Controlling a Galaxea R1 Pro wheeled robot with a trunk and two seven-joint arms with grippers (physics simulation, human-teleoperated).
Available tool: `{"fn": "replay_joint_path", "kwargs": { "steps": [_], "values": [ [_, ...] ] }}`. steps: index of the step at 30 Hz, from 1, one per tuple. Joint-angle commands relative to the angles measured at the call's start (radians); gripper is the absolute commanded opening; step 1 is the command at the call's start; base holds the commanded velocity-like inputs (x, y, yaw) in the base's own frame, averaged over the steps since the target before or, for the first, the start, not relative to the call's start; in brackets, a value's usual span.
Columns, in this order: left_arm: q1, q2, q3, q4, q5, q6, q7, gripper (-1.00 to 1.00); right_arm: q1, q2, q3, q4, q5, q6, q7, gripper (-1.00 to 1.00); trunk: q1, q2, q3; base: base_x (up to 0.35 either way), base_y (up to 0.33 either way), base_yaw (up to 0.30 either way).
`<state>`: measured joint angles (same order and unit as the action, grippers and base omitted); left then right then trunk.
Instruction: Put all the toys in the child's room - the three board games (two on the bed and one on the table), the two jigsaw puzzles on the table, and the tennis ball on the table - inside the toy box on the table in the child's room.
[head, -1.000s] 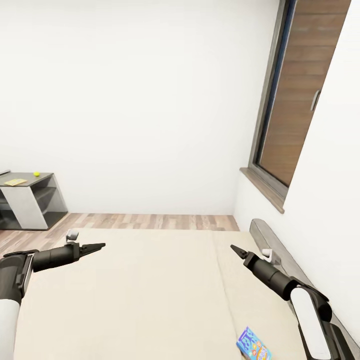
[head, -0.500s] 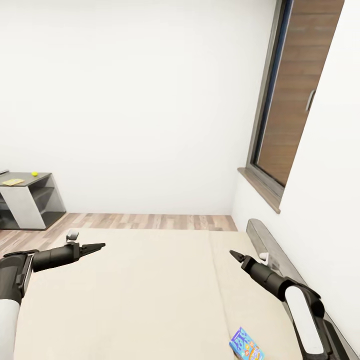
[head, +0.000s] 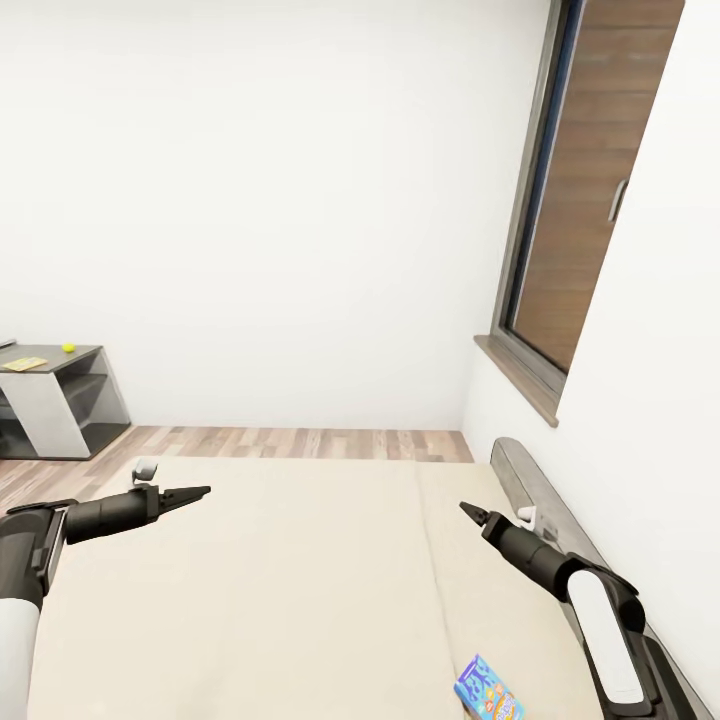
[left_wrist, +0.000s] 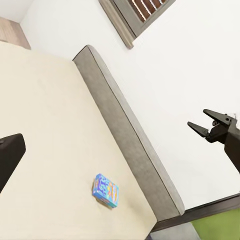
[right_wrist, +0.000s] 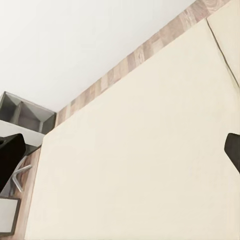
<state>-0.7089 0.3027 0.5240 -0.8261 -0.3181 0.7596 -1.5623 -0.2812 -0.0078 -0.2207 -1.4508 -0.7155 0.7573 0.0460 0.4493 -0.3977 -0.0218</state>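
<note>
A small blue board game (head: 487, 692) (left_wrist: 105, 190) lies flat on the cream bed (head: 290, 590), on the panel right of the seam, close to the grey headboard (head: 545, 505). My right gripper (head: 470, 512) (left_wrist: 199, 119) hovers open above that panel, beyond the game. My left gripper (head: 196, 492) hangs open over the bed's left side, empty. Far left, the dark grey low end of the table (head: 60, 405) carries the tennis ball (head: 68, 347) and a flat yellow jigsaw puzzle (head: 22, 364). The toy box is out of view.
A white wall stands past the bed, with a strip of wood-plank floor (head: 300, 442) between them. A dark-framed window (head: 585, 200) with a wooden sill is set in the right wall above the headboard.
The whole picture has slid slightly left, so the camera has turned right. My right gripper sits a little lower and nearer the middle. The left arm holds its place.
</note>
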Motion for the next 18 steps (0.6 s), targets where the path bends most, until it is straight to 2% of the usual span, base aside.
{"fn": "replay_joint_path", "kwargs": {
  "steps": [1,18],
  "values": [
    [-0.001,-0.001,0.003,-0.001,-0.010,0.010,-0.008,1.00,-0.001,0.000,-0.002,0.000,0.003,0.005,0.005,1.00,0.001,-0.002,-0.002,0.000,0.000,0.000],
    [-0.001,-0.001,0.004,-0.001,-0.010,0.010,-0.008,1.00,-0.001,0.000,-0.002,0.000,0.004,0.005,0.005,1.00,0.001,-0.002,-0.002,-0.009,0.000,0.000]
  ]
}}
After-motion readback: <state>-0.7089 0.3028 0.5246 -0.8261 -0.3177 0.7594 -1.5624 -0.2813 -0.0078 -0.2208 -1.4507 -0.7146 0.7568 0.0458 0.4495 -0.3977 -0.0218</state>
